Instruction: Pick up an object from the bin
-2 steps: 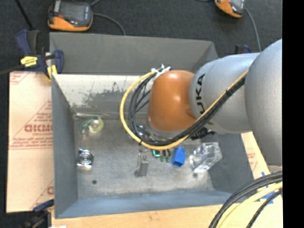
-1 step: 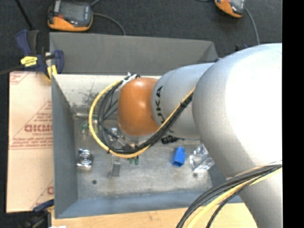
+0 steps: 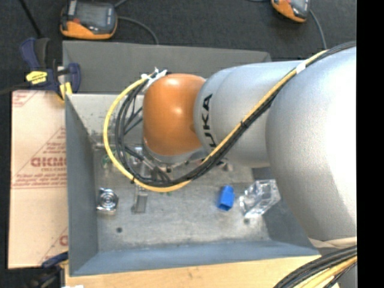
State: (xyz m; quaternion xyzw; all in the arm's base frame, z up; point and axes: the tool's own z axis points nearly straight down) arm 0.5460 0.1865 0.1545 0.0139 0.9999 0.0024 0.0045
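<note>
My gripper [image 3: 140, 200] hangs low over the left half of the bin floor, mostly hidden under the orange cover and the cables. Just to its left lies a small round silvery metal piece [image 3: 107, 200], close beside it but not touching. A small blue block [image 3: 225, 197] rests on the floor to the right of the gripper, well apart from it. Beside the block, further right, sits a clear plastic piece [image 3: 259, 198] with angular edges. Nothing shows in the gripper.
The arm comes in from the right and covers the back and right of the bin. A yellow cable loops around the wrist above the bin's left half. A bit of green shows near the left wall under the cables.
</note>
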